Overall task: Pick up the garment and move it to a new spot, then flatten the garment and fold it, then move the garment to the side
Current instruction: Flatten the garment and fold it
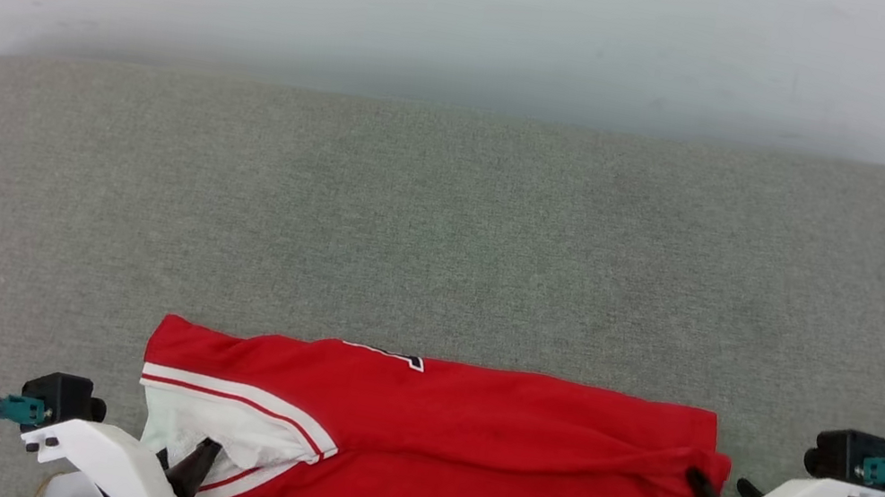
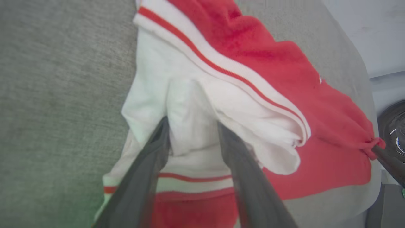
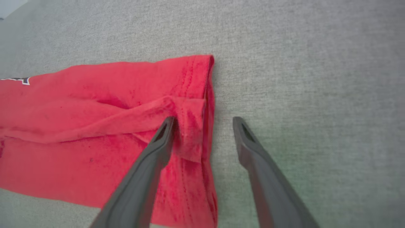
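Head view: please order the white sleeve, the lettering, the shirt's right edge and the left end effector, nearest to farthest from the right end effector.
1. Shirt's right edge, beside the right end effector.
2. Lettering, middle of the shirt's far edge.
3. White sleeve, shirt's left end.
4. Left end effector, lower left, over the sleeve.

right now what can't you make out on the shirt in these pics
- lettering: head view, the garment is folded over it, just a sliver shows
- garment's near left corner: head view, hidden by the white mount of the left gripper
- its fingers: left wrist view, blurred, too near the lens
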Robot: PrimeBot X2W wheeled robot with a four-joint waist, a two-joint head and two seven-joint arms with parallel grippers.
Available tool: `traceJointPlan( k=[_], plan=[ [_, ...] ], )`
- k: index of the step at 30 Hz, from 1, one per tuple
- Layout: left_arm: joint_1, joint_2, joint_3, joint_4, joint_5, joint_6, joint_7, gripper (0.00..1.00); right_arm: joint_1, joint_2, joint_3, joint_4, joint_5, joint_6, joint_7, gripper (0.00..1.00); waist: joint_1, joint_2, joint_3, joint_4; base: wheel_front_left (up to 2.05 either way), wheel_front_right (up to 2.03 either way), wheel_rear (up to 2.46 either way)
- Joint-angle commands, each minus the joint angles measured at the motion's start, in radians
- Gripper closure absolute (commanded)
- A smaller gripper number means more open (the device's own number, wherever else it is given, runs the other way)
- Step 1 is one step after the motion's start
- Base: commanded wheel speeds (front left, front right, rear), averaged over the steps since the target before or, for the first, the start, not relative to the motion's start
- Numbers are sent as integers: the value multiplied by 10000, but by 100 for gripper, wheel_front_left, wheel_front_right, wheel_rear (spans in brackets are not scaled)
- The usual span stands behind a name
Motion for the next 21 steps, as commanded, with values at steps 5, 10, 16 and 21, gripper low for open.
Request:
traceJointPlan(
  k=[5, 10, 16, 21],
  plan=[
    [293, -59, 66, -99, 830, 42, -1545, 0, 812, -247, 52, -627, 58, -9, -802, 0, 1, 0, -501, -51, 0, 0, 0],
    [450, 8, 181, -883, 1637, 406, -2933, 0, 1371, -546, -291, -1810, 98, -9, -479, 0, 1, 0, -780, -129, 0, 0, 0],
    [621, 126, 209, -2052, 2700, 978, -4156, 0, 1434, -707, -1301, -3003, -112, -9, 962, 0, 1, 0, -875, -176, 0, 0, 0],
    [575, 199, 10, -2762, 3632, 1444, -4458, 0, 1168, -529, -1814, -3314, -286, -7, 2445, 0, 1, 0, -800, 19, 0, 0, 0]
  ],
)
